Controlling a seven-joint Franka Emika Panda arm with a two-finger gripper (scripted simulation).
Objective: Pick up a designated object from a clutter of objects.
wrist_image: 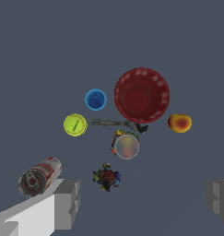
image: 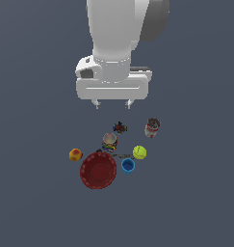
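The designated object (image: 120, 128) (wrist_image: 107, 177) is a tiny dark spiky thing with red and green specks, lying on the grey floor at the far edge of the clutter of objects. My gripper (image: 112, 103) (wrist_image: 143, 200) hangs open well above it and slightly behind, nothing between its fingers (wrist_image: 67, 203). Close by stand a striped multicoloured can (image: 110, 142) (wrist_image: 126, 145) and a red-and-white can (image: 152, 127) (wrist_image: 39, 176).
A dark-red bowl (image: 97, 171) (wrist_image: 142, 95), a small blue cup (image: 128, 166) (wrist_image: 96, 99), a yellow-green ball (image: 139, 152) (wrist_image: 75, 125) and an orange fruit (image: 75, 155) (wrist_image: 179, 123) lie beyond the cans. A thin grey tool (wrist_image: 115, 123) lies between ball and bowl.
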